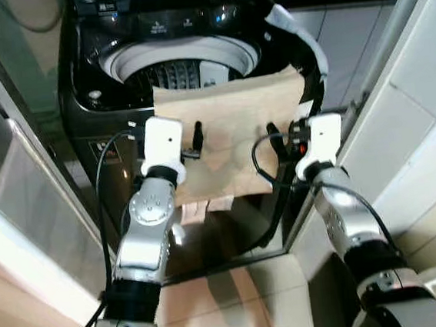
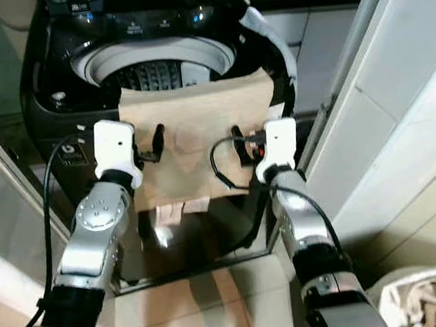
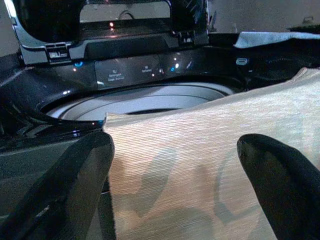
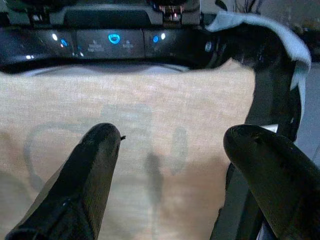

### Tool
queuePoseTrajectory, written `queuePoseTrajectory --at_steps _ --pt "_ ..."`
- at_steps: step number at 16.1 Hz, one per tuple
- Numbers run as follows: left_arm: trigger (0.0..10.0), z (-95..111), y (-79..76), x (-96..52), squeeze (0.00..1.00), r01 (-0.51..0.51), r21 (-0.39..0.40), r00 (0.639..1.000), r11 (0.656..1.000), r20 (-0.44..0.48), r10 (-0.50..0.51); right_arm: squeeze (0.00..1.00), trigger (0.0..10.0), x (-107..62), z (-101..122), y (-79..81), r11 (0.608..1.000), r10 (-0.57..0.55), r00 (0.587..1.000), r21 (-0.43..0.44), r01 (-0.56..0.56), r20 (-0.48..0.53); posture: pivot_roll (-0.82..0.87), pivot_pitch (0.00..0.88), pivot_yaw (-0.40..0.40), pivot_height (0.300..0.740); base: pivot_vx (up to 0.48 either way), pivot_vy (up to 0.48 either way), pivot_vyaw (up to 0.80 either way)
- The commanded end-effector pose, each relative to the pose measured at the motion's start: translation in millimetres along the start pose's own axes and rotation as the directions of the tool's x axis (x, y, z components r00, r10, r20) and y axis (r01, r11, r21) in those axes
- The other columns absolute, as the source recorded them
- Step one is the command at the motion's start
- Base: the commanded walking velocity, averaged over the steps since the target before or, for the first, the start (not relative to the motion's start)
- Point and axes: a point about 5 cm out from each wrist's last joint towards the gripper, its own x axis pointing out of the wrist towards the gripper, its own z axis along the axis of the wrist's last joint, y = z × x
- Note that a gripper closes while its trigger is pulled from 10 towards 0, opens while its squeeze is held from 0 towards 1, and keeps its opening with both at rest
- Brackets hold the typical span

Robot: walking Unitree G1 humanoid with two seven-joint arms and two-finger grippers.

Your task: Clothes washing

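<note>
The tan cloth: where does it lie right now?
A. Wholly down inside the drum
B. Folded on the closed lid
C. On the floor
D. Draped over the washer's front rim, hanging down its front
D: the tan cloth spreads across the washer's front rim, below the open drum.

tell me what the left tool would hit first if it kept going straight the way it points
Most likely the tan cloth draped over the washer's front edge. The left tool is open and the cloth lies directly ahead between its fingers; the drum opening is beyond it. Exact depth is unclear.
</note>
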Motion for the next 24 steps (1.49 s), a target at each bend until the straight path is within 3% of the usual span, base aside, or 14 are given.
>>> queuePoseTrajectory --at_steps 1,11,24 --pt "10.0 2.7 -7.2 1.6 0.0 0.014 0.0 1.0 1.0 0.01 -0.014 0.0 10.0 -1.3 -1.2 -7.2 1.0 -0.017 1.0 -0.005 0.017 -0.006 -0.03 0.0 -0.046 0.731 0.0 -0.33 0.0" --pt "10.0 4.5 -9.0 3.5 0.0 0.009 -0.037 1.0 0.999 0.023 -0.008 0.0 10.0 0.2 -2.6 -9.0 1.0 -0.012 1.0 -0.009 0.012 -0.011 -0.04 0.0 -0.048 0.731 -0.075 -0.335 0.0" --pt "10.0 3.4 -8.1 4.3 0.0 0.004 -0.039 1.0 0.999 0.019 -0.004 0.0 10.0 0.2 -4.2 -8.9 1.0 -0.006 1.0 -0.012 0.006 -0.018 -0.04 0.0 -0.048 0.731 0.0 0.0 0.0"
